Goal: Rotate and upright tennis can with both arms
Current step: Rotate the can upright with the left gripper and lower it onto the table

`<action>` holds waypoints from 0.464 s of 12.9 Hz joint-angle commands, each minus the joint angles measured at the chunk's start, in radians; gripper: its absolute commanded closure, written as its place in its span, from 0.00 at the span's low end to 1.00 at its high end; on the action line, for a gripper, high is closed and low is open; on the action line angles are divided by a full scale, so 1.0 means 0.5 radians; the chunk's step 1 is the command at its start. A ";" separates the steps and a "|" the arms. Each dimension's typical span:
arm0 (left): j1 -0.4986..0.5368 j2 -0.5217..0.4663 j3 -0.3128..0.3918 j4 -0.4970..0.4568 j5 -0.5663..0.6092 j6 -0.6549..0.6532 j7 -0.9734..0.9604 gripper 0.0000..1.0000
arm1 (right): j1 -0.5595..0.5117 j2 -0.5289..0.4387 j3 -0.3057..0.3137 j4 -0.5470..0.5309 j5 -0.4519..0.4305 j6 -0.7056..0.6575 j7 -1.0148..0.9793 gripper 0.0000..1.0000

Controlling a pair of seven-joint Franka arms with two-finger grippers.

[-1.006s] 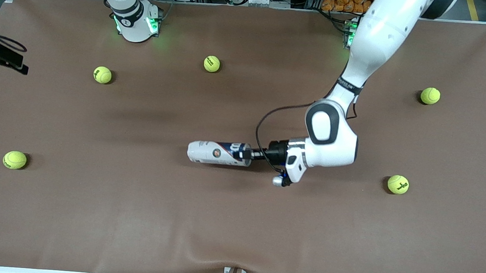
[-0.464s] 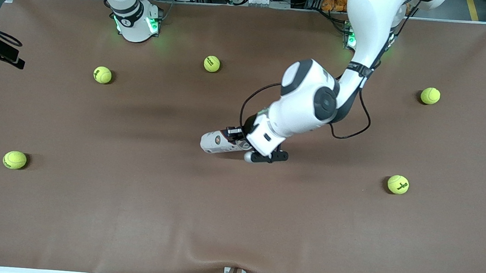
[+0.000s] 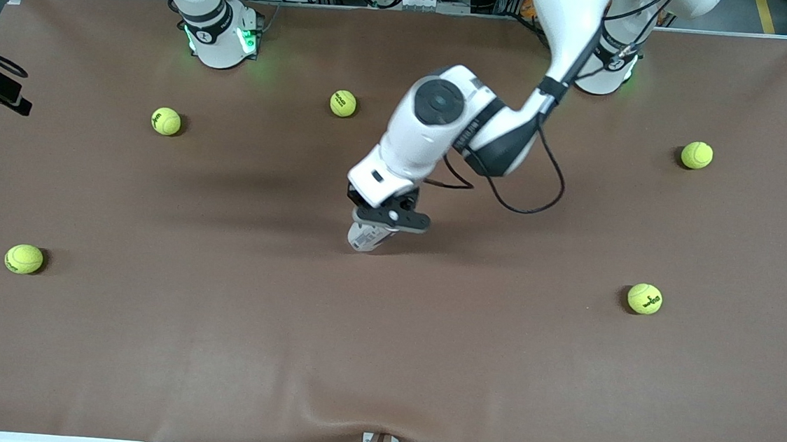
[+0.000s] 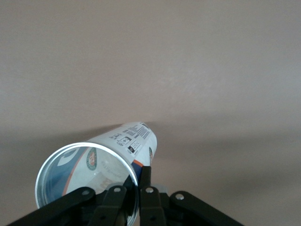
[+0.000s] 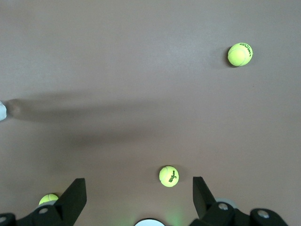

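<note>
Left gripper over mid-table, fingers pinched on the open rim of the tennis can, one finger inside the mouth, one outside. A second ago the can lay flat with this gripper gripping its end; I now read it tipped steeply, closed end on the brown table, open end raised under the wrist. The left wrist view looks down into the mouth, label running away toward the table. From the can, tennis balls sit at 12 o'clock, 10 o'clock, 9 o'clock, 3 o'clock and 2 o'clock, all well apart. My judgement: uprighting is most of the way done; a little more tilt stands it. Right gripper waits spread wide and empty over its own end of the table.
</note>
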 commanded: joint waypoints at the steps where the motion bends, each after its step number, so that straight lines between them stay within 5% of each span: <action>1: -0.080 0.058 0.029 0.053 0.265 -0.093 -0.026 1.00 | -0.025 -0.029 0.025 0.006 0.006 0.017 -0.004 0.00; 4: -0.135 0.098 0.023 0.053 0.419 -0.100 -0.020 1.00 | -0.025 -0.035 0.032 0.009 -0.016 0.029 -0.004 0.00; 6: -0.132 0.086 0.026 0.047 0.431 -0.109 -0.014 0.01 | -0.019 -0.029 0.032 0.000 -0.040 0.063 -0.004 0.00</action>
